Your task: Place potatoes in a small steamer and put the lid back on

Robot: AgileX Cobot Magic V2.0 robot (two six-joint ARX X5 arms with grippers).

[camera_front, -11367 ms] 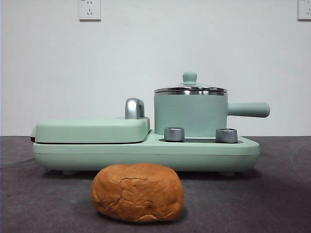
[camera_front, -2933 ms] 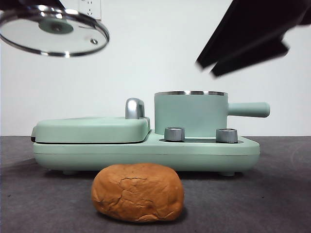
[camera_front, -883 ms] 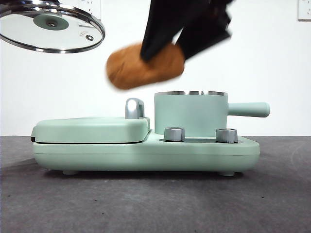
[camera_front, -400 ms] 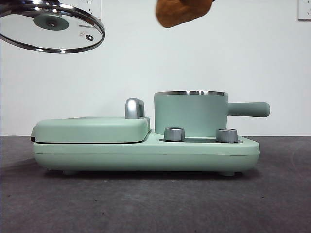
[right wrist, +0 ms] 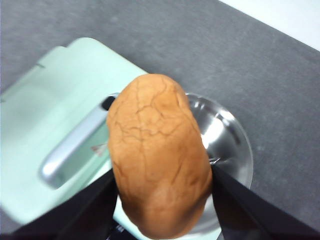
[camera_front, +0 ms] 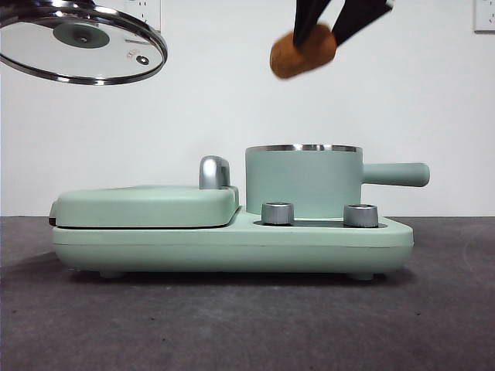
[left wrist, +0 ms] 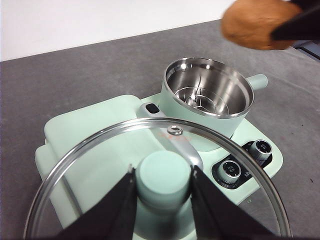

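- My right gripper (camera_front: 317, 27) was clamped across the potato's (right wrist: 159, 155) short waist, holding it high above the small steamer (camera_front: 303, 182).
- The potato's long axis lay roughly level; the open pot sat below it, slightly offset.
- My left gripper (left wrist: 162, 187) pinched the lid (camera_front: 81, 42) by its knob, well aside of the steamer, over the griddle (camera_front: 147, 207).
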